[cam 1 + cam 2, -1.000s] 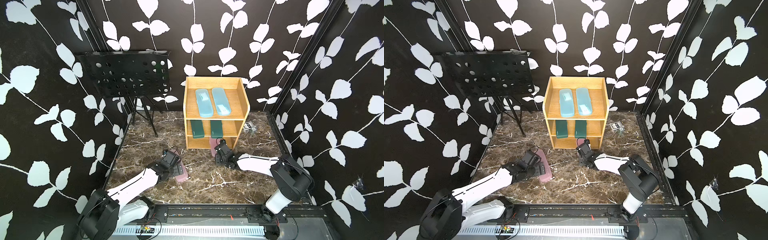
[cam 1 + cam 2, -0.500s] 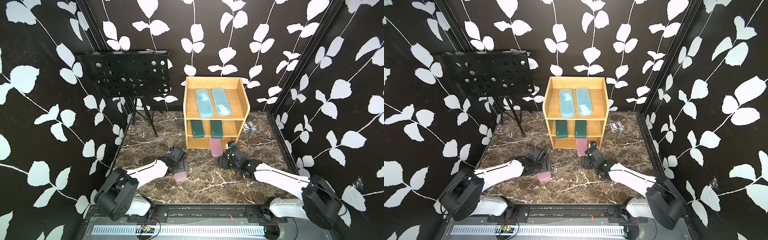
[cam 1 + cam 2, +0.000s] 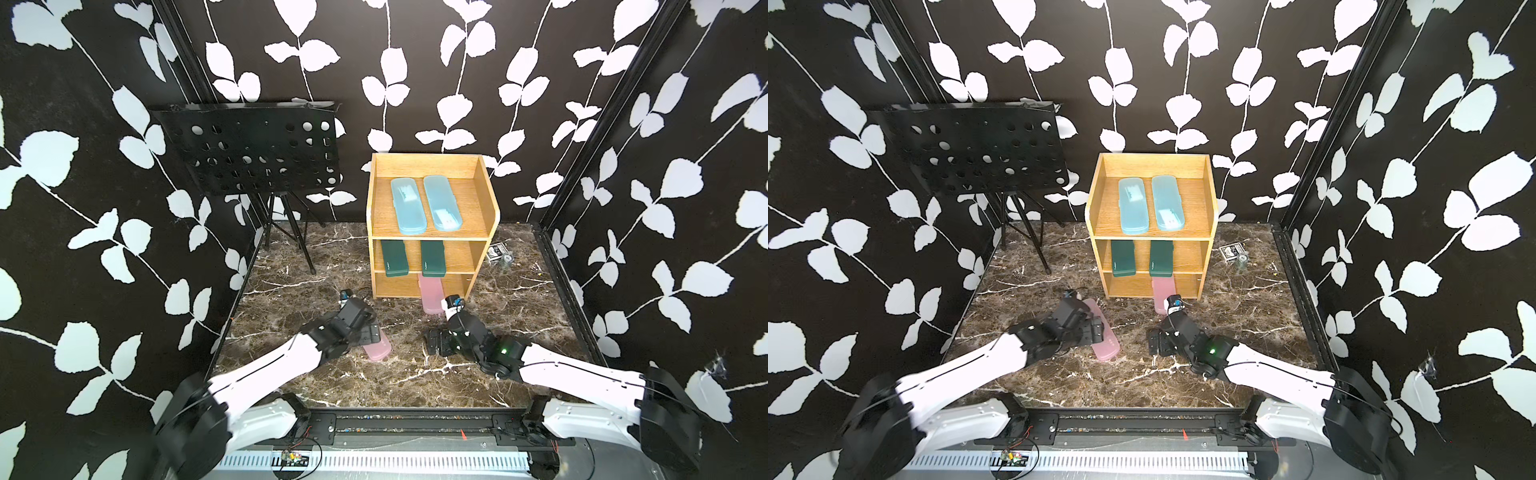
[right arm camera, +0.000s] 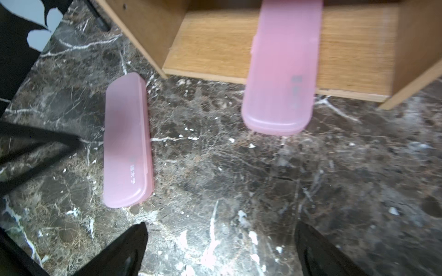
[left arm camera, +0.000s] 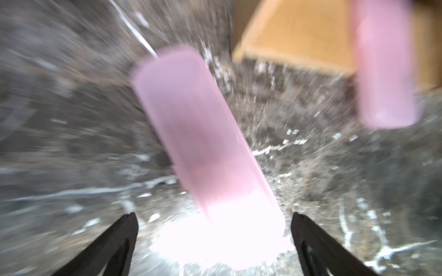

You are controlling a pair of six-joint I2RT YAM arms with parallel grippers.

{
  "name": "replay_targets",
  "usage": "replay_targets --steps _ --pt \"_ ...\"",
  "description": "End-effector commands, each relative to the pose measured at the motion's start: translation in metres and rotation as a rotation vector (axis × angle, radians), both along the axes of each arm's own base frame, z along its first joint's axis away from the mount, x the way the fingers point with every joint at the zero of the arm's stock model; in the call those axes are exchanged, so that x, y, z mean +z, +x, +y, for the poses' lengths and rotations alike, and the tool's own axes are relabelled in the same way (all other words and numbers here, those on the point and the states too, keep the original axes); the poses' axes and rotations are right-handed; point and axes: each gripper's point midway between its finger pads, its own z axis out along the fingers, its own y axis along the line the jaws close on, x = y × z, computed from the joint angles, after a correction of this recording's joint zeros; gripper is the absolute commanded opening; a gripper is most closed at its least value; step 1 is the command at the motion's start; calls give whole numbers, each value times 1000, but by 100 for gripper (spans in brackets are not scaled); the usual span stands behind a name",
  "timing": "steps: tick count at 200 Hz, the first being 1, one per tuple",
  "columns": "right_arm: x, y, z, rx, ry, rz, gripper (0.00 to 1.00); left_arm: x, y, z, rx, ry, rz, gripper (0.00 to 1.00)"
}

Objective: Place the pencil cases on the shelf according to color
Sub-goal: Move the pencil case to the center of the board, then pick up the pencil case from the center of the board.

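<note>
R gripper [image 4: 221, 227]: jaws spread wide, nothing between them. It hangs low over the marble floor [image 4: 239, 167], just in front of the shelf [image 4: 215, 47], aimed at the bottom tier. Judgement: the release step is done for this arm. Wide jaws give clearance to back off w/o dragging the load.

Ahead of it, pink case A [image 4: 279, 83] lies lengthwise in the bottom tier, toward the R arm's side, approx. half its length sticking out past the front edge. It is not fully seated, and whether the free end touches the floor cannot be told. It probably needs a push inward, else it may tip or get knocked.

L gripper [image 5: 214, 215]: jaws apart, straddling the near end of pink case B [image 5: 198, 124] w/o clamping it; gaps show on both sides. The wrist view is blurred, so contact cannot be confirmed. The case lies flat on the floor at an angle, far end near the shelf's front corner. Judgement: pre-grasp. Closing across the narrow width suits a long, flat item.

Shelf, remaining tiers: the top holds 2 blue cases [image 3: 408, 204] side by side, the middle holds 2 green cases [image 3: 394, 258], spaced apart. One colour per tier, so bottom = pink; the free space beside pink case A suits pink case B. Progress est.: 4 of 6 placed, 1 partly in, 1 on the floor
</note>
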Motion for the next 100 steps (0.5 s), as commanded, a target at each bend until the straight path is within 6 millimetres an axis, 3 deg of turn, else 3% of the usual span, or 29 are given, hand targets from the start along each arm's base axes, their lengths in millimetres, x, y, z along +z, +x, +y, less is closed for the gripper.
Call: replay_targets --steps 1,35,55,71,100 --pt "20 4 39 67 42 -36 99 -3 -22 55 64 185 2 99" --pt "10 3 86 147 -39 -15 99 3 -36 91 132 269 -22 99" --pt "-1 5 107 168 -83 -4 99 -5 -40 101 189 269 -5 99" --pt "-27 7 121 182 -132 30 99 -14 -42 109 265 257 22 99" --pt "-32 -1 149 240 -167 34 99 -21 -41 115 304 227 49 99"
